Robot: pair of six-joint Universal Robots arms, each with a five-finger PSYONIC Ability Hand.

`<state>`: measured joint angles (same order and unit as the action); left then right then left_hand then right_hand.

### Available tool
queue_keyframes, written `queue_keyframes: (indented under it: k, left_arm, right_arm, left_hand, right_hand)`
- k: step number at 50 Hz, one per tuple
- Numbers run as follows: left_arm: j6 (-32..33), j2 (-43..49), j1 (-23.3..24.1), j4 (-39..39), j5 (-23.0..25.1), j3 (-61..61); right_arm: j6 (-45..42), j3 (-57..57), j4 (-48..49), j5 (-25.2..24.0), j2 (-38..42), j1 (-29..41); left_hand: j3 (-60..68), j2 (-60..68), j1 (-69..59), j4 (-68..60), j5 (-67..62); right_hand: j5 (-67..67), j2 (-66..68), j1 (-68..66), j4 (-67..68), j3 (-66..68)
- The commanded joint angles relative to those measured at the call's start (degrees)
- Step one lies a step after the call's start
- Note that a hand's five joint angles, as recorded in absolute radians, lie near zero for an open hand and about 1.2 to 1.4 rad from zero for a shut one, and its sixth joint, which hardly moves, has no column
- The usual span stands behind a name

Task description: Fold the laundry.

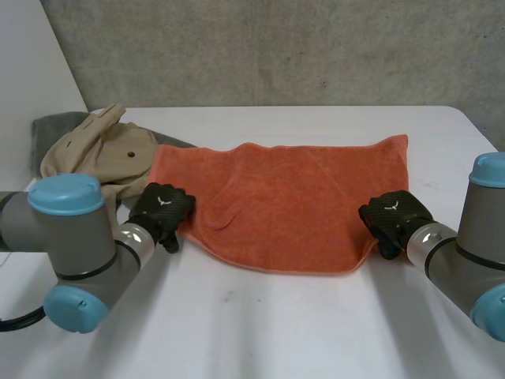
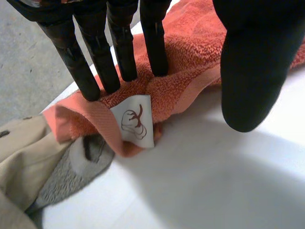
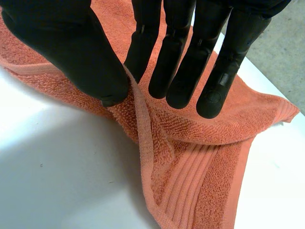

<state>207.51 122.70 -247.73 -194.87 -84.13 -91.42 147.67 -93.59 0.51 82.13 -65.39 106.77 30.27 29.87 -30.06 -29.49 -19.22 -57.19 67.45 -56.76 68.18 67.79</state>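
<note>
Roughly mid-table [image 1: 260, 332]: orange towel [image 1: 284, 205] spread flat, slightly rumpled. Left hand [image 1: 162, 209] at towel's near left corner; fingers [image 2: 121, 52] straight, side by side, tips pressing down on folded-over corner; thumb [image 2: 255, 71] held apart over bare table. White label [image 2: 136, 119] on that corner, just beside fingertips. Right hand [image 1: 394, 217] at towel's near right corner; hem raised in ridge, nipped between thumb [image 3: 71, 52] and straight fingers [image 3: 186, 57]. Beige garment [image 1: 102, 154] and grey cloth [image 1: 59, 126] heaped at table's far left corner, touching towel.
</note>
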Motion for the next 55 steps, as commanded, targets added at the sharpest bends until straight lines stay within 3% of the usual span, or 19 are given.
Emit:
queue_keyframes:
  k: [1, 13, 19, 26, 29, 31, 42, 49, 55]
  left_arm:
    - [-0.61, 2.63, 1.28, 0.02, -0.07, 3.88]
    - [-1.58, 7.82, 1.46, -0.33, -1.56, 9.95]
    - [-0.88, 8.35, 1.28, -2.35, -2.35, 10.04]
    - [-0.35, 2.04, 1.90, -0.77, -2.53, 5.21]
    - [0.53, -2.97, 1.90, 0.98, -2.36, 1.70]
    - [1.32, -5.00, 1.90, 1.60, -2.27, 0.29]
    - [3.96, -10.99, 1.55, 5.64, -2.27, -2.88]
    - [3.78, -10.64, 1.02, 5.65, -2.27, -2.88]
    - [3.70, -10.46, 1.02, 6.00, -2.27, -2.88]
  right_arm:
    - [-0.10, -0.01, -0.07, 0.05, 0.00, -0.07]
    - [-0.19, -0.28, 0.02, 0.05, 0.00, -0.07]
    - [-0.10, -0.19, -0.16, -0.12, -0.17, -0.16]
    - [-1.33, 0.86, -5.86, -0.39, -0.87, -0.51]
    - [-1.16, 1.65, -9.91, -1.09, -3.94, -0.69]
    - [-0.54, 2.01, -9.92, -2.49, -6.05, -1.30]
    - [10.88, -0.18, -8.51, -5.22, -7.47, -13.68]
    - [12.81, -5.98, -6.58, -9.43, -7.47, -19.66]
    - [18.87, -10.82, -0.43, -10.76, -7.29, -19.94]
  left_hand:
    - [4.16, 4.57, -4.37, -4.94, -5.21]
    - [20.63, 21.03, -20.84, -21.41, -21.68]
    - [49.70, 50.10, -49.91, -50.47, -50.75]
    - [49.73, 50.13, -49.94, -50.51, -50.78]
    - [49.73, 50.13, -49.94, -50.51, -50.78]
    - [49.73, 50.13, -49.94, -50.51, -50.78]
    - [49.73, 50.13, -49.94, -50.51, -50.78]
    - [49.73, 50.13, -49.94, -50.51, -50.78]
    - [49.73, 50.13, -49.94, -50.51, -50.78]
  right_hand:
    - [-12.81, 12.55, -23.24, 11.82, 12.21]
    - [-12.81, 12.55, -23.24, 11.82, 12.21]
    - [-12.81, 12.55, -23.24, 11.82, 12.21]
    - [-12.81, 12.55, -23.24, 11.82, 12.21]
    - [19.16, -19.42, 8.73, -20.15, -19.77]
    - [25.97, -26.23, 15.54, -26.95, -26.57]
    - [32.04, -32.30, 21.61, -33.03, -32.64]
    - [32.72, -32.97, 22.29, -33.70, -33.32]
    - [32.55, -32.81, 22.12, -33.53, -33.15]
